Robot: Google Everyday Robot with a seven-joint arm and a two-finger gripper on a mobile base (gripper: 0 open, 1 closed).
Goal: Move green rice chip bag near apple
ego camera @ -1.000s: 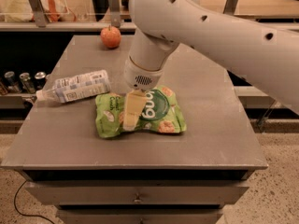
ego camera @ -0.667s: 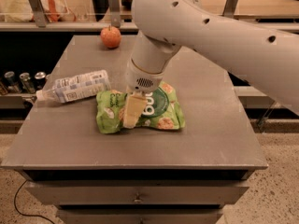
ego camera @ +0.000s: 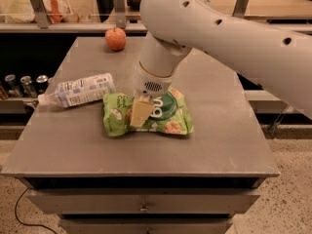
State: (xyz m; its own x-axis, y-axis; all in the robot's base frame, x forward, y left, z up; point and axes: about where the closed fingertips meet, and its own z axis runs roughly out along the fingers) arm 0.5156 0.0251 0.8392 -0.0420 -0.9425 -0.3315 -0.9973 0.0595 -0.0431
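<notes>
The green rice chip bag (ego camera: pixel 165 116) lies flat at the middle of the grey table (ego camera: pixel 229 145); it is puffy and light green with a dark round logo. My gripper (ego camera: pixel 140 113) comes down from above and rests on the left-middle of the bag, covering part of the logo. The apple (ego camera: pixel 116 38) is small and red-orange. It sits at the table's far edge, well behind the bag and a little to the left, apart from it.
A clear plastic bottle with a white label (ego camera: pixel 78 91) lies on its side just left of the bag. Several dark cans (ego camera: pixel 22 84) stand on a lower shelf at the left. A counter with metal posts (ego camera: pixel 118 4) runs behind the table.
The arm and gripper have shifted slightly away from the camera with the bag under them. The bottle and apple have not moved.
</notes>
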